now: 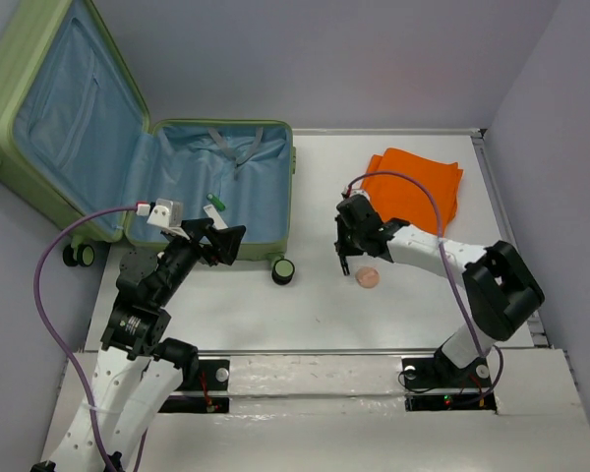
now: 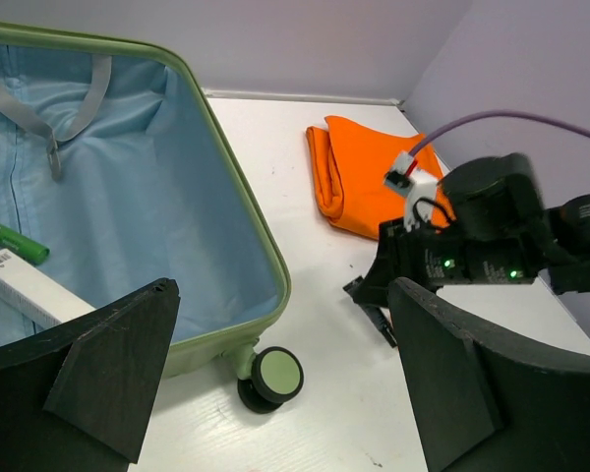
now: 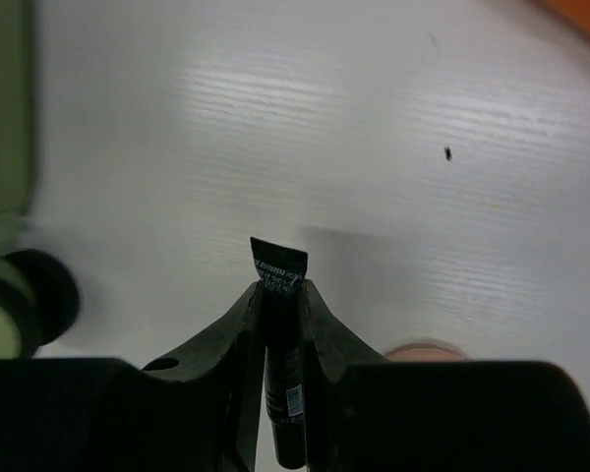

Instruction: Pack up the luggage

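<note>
The luggage (image 1: 216, 182) is laid open on the left arm's side of the table, lid raised and blue lining bared. To the right of the luggage, past its caster wheel (image 1: 284, 271), the right gripper (image 3: 279, 287) is seen closed on a thin black tube (image 3: 278, 264), whose crimped end is left sticking out beyond the fingertips. The left gripper (image 2: 282, 295) is spread wide and empty above the luggage's near rim.

The tube could be lost. It is slim and smooth, so it may be pivoted or let slip when it is carried toward the luggage, or knocked against the rim. The two arms could also be brought together over the luggage.

The tube's lower part is hidden by the fingers, and its label cannot be read. Whether it is lifted cannot be told — nor can the round brownish thing (image 1: 367, 278) right of the luggage be identified.
</note>
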Tool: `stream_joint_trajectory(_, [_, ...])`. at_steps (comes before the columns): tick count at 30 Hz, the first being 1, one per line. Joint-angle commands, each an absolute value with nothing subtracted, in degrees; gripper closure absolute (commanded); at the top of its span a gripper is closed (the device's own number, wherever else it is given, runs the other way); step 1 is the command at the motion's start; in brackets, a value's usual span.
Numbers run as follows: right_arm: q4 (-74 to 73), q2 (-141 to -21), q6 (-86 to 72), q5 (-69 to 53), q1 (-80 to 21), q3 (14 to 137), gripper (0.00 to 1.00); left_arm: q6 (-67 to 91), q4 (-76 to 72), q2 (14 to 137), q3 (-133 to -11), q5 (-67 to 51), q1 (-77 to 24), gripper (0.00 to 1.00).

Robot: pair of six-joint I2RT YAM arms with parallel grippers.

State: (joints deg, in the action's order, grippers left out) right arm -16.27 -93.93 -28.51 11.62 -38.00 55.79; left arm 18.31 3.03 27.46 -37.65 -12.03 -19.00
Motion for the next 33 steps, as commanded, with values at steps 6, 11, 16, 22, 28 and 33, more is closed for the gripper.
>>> stream_joint_trajectory(6, [-8.1, -94.2, -29.9, -5.8, -41.3, 82.7, 0.83, 18.3, 0.4, 27.2, -38.8, -13.2, -18.8, 0.01])
stream_joint_trajectory(11, [-8.7, -107.2, -32.3, -9.6, -41.8, 101.1, 0.31, 18.1, 0.4, 26.9, -38.8, -12.8, -18.5, 0.01])
stream_joint_trajectory(16, [-8.5, -102.2, -30.9, -5.9, -39.6, 90.7, 0.18, 18.1, 0.5, 26.4, -38.9, -12.9, -18.5, 0.01])
stream_joint_trajectory(22, [-12.6, -87.2, -29.4, 6.7, -34.4, 62.4, 0.38, 18.0, 0.5, 26.1, -39.0, -13.0, -18.9, 0.01])
stream_joint_trajectory(28, [-19.8, -79.6, -31.0, 14.2, -33.6, 47.7, 0.32, 18.0, 0.5, 26.4, -39.1, -13.4, -19.2, 0.01])
stream_joint_trajectory(33, [-21.1, -82.0, -32.7, 17.5, -33.6, 45.8, 0.29, 17.9, 0.5, 26.4, -38.8, -13.0, -19.3, 0.01])
